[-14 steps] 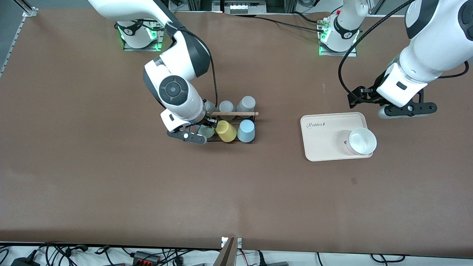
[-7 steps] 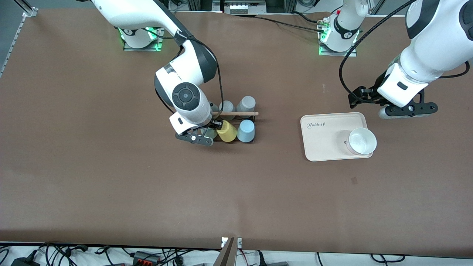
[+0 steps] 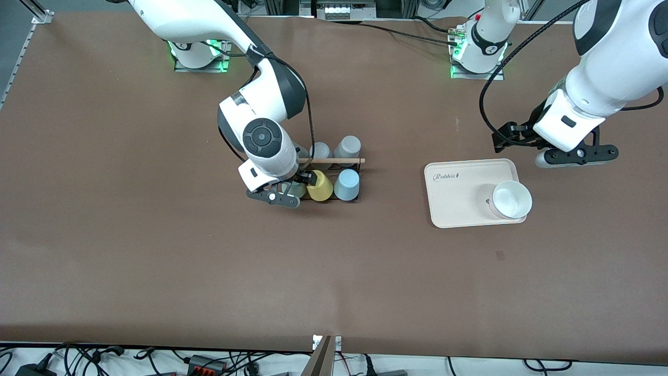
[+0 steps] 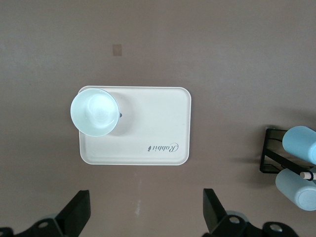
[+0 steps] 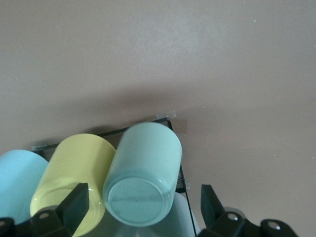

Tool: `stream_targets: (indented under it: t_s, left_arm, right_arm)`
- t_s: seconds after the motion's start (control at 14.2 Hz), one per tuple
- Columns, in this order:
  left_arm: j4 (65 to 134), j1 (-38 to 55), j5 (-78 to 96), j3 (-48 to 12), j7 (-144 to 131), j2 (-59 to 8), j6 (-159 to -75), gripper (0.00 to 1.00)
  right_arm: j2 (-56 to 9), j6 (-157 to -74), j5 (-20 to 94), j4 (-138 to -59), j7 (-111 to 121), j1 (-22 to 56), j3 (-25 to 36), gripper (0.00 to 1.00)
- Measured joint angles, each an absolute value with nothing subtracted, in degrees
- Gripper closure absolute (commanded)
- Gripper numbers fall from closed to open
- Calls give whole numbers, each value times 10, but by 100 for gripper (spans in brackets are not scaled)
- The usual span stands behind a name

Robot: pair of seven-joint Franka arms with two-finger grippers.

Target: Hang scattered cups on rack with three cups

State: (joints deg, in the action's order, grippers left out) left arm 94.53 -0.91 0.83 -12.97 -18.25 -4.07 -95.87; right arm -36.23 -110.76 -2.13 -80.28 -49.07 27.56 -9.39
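The black wire rack (image 3: 359, 168) with its wooden dowel (image 3: 334, 160) stands mid-table. On its row nearer the camera sit a mint-green cup (image 3: 298, 192), a yellow cup (image 3: 319, 186) and a sky-blue cup (image 3: 347, 185), all upside down. My right gripper (image 3: 292, 184) hangs over the mint-green cup. In the right wrist view the gripper (image 5: 142, 207) is open, its fingers either side of the mint-green cup (image 5: 143, 180) with gaps, next to the yellow cup (image 5: 74, 173) and the sky-blue cup (image 5: 17, 180). My left gripper (image 4: 145, 217) is open and empty, waiting.
A cream tray (image 3: 454, 203) holds a white bowl (image 3: 511, 199) toward the left arm's end; my left gripper (image 3: 574, 155) hangs over the table beside it. Pale grey cups (image 3: 348, 144) sit on the rack's farther row. The left wrist view shows the tray (image 4: 148, 123) and the bowl (image 4: 95, 111).
My right gripper has come down a little and opened fully over the mint-green cup. The left arm has not moved.
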Motion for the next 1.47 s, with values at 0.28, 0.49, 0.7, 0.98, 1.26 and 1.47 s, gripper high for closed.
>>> stream_targets:
  t_s: [0.28, 0.49, 0.7, 0.98, 1.26, 1.47]
  left_arm:
    - [945, -9, -13, -130, -176, -41, -957, 0]
    - [945, -9, -13, -130, -175, -41, -957, 0]
    - [945, -9, -13, -130, -175, -41, -957, 0]
    - [945, -9, -13, -130, -175, -41, -956, 0]
    - [945, -9, -13, -130, -175, -41, -956, 0]
    - [945, -9, -13, -130, -175, -41, -956, 0]
  right_arm:
    - [-341, -1102, -22, -784, -391, 246, -84, 0]
    - [-291, -1058, -22, -774, -336, 162, -82, 0]
    - [-238, -984, -21, -772, -294, 76, -81, 0]
    - [-182, -949, -21, -788, -211, 15, -82, 0]
    - [-109, -963, -21, -863, -155, -11, -82, 0]
    - [-48, -1001, -21, -940, -143, -18, -82, 0]
